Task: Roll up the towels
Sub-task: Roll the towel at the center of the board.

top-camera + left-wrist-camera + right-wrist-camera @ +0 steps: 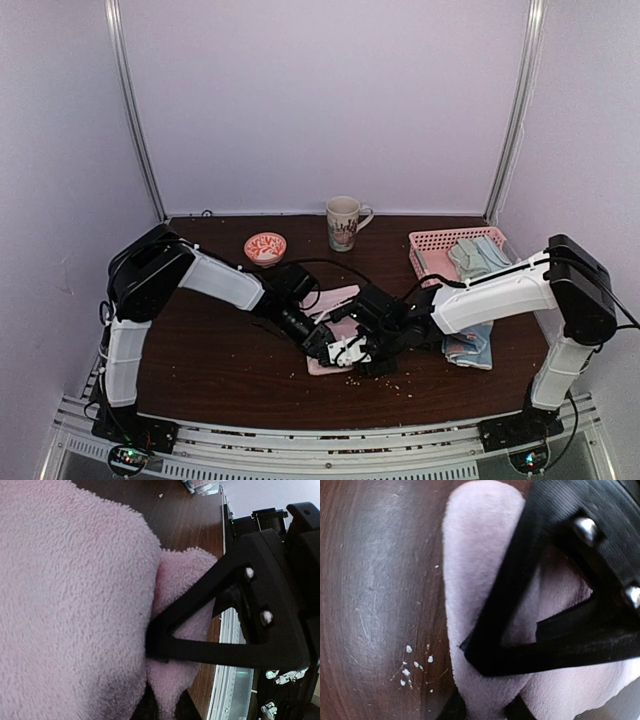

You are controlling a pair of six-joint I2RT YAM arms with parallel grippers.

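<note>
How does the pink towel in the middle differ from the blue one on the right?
The pink towel is plain pink; the blue towel is light blue. The pink towel sits between the fingers of the left gripper and right gripper; no gripper is on the blue towel. Both are soft cloths on the table.

A black finger lies on the pale pink towel; white crumbs dot the table left of it.

There's the pale pink towel, plain, on the dark brown bench. Right of it, a light blue towel with pink-white patches. Back-right of it, a pink lattice basket holding sage green towels.
</note>
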